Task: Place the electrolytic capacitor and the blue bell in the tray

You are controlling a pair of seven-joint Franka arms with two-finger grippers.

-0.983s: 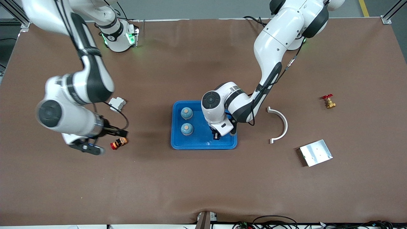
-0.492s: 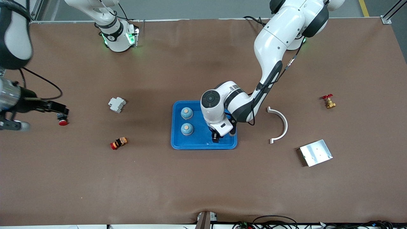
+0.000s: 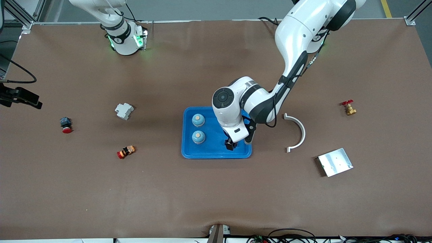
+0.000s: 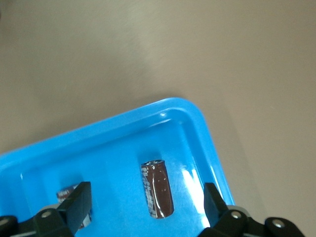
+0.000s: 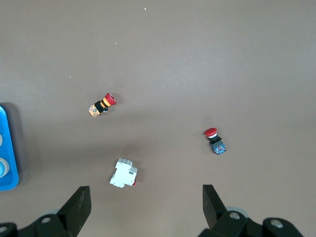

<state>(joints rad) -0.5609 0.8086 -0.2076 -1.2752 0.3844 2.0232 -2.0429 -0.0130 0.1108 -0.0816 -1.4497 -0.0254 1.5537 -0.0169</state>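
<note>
The right gripper (image 5: 143,210) hangs spread and empty, high over the right arm's end of the table, where a red push button (image 3: 65,125) lies; that arm waits clear of the work. In the tray (image 3: 216,154), two blue bells (image 3: 198,119) sit side by side. The electrolytic capacitor (image 4: 158,188) lies flat beside them, with the left gripper (image 3: 230,145) spread just above it, apparently released.

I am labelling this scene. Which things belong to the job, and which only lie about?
Job: tray, two blue bells, capacitor in tray, left claw open above.
Lying about: valve, curved bracket, metal plate, breaker, push buttons.
</note>
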